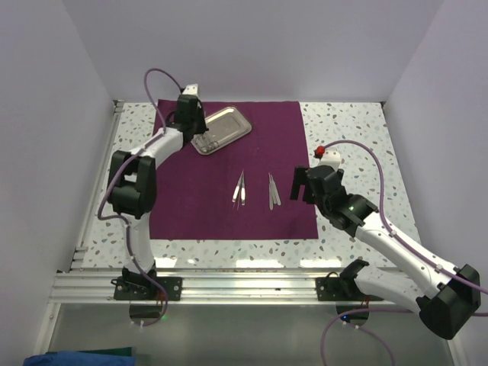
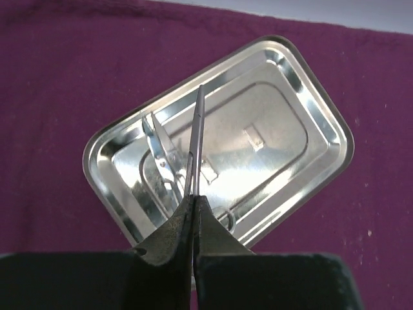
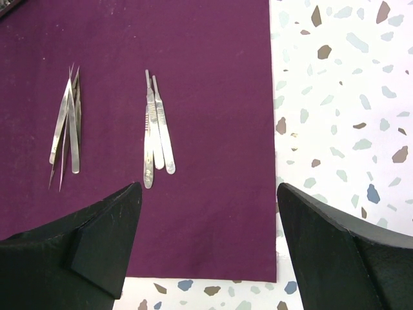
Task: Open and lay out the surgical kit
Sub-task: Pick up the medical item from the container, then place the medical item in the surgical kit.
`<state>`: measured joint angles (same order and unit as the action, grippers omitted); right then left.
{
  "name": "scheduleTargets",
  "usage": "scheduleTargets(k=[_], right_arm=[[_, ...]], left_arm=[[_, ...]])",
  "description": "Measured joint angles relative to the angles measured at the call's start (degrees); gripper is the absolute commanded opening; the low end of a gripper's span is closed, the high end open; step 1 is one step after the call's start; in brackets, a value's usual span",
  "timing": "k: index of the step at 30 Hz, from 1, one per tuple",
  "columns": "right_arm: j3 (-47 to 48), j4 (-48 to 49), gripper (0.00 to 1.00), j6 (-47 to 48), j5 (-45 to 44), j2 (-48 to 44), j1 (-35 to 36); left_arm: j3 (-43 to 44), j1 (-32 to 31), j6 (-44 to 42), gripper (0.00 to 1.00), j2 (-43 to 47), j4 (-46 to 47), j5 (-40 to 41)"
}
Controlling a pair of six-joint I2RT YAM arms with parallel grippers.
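Left gripper [image 2: 193, 203] around slim silver instrument [image 2: 196, 132]

Plain pale lilac walls [image 1: 252, 46] enclose a white speckled terrazzo-patterned desk [image 1: 343, 118], with a silver aluminium rail [image 1: 244, 288] along its near edge.

- Left arm [image 1: 156, 145] and right arm [image 1: 396, 244]: white links, bulky black joint housings.
- A thin purple cable [image 1: 156, 76] runs along the left arm, and another [image 1: 374, 156] along the right.
- Black base brackets [image 1: 141, 284] sit at the near edge.
- Red spot [image 1: 322, 151] at the right wrist.
- Gripper fingers [image 3: 97, 252]: matt black, wedge-shaped.
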<state>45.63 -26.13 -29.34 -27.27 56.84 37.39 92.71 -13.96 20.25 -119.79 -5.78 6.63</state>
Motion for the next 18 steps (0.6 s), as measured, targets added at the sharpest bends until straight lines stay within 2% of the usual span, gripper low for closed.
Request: scheduleTargets(k=[6,10,14,18], right_arm=[[0.00,0.04,0.89,0.00,0.55,-0.04,0.00],[0.00,0.09,0.89,0.00,1.46,0.00,0.00],[0.00,0.15,0.89,0.00,1.86,0.02,0.00],[0.00,0.28,0.88,0.00,2.49,0.00,0.00]], left_arm=[[-17.16,-0.72,1.68,0.00,11.63,0.09,-0.50],[-26.73,-4.17,3.34,0.00,19.28,-0.96,1.86],[-32.52,-11.19,5.27,0.00,25.42,-3.15,5.97],[-35.47,-14.03,7.19,0.00,27.23,-3.85,8.28]])
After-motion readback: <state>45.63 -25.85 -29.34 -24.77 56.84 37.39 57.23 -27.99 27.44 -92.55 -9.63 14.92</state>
